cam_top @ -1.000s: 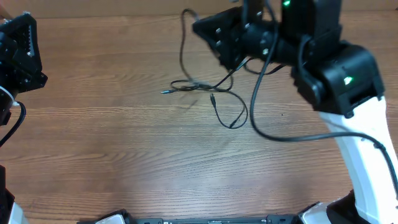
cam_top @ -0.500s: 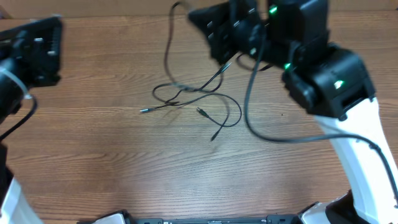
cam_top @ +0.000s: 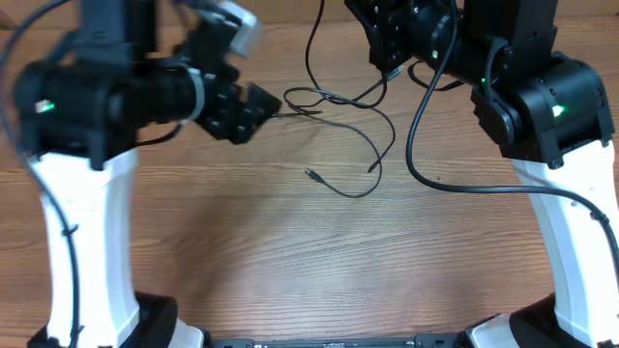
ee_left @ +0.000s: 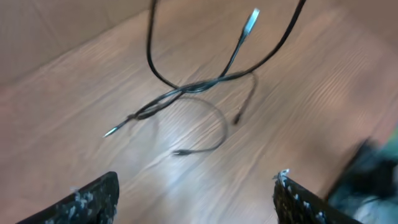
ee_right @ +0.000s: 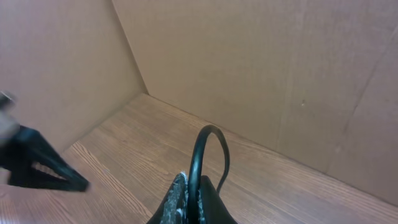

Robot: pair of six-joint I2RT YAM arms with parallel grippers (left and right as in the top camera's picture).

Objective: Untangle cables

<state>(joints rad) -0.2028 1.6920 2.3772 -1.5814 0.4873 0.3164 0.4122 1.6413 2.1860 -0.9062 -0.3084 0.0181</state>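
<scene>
Thin black cables (cam_top: pixel 334 104) lie knotted on the wooden table (cam_top: pixel 290 251), two loose plug ends (cam_top: pixel 311 175) trailing toward the front. At the back, my right gripper (cam_top: pixel 387 60) is shut on one cable strand. In the right wrist view that strand (ee_right: pixel 208 134) arches up out of the shut gripper (ee_right: pixel 194 193). My left gripper (cam_top: pixel 259 111) sits just left of the knot, open and empty. Seen from the left wrist, the crossed cables (ee_left: pixel 186 90) and a silver plug (ee_left: pixel 250 22) hang ahead of the wide-open gripper (ee_left: pixel 196 180), apart from both fingers.
A thicker black arm lead (cam_top: pixel 416 145) loops down from the right arm over the table's right half. Brown cardboard walls (ee_right: pixel 249 62) close off the back. Both white arm bases (cam_top: pixel 77 242) stand at the front corners.
My left arm has swung in from the left edge to the knot and its jaws have opened. The right gripper moved with its strand, and the tangle shifted to the right.
</scene>
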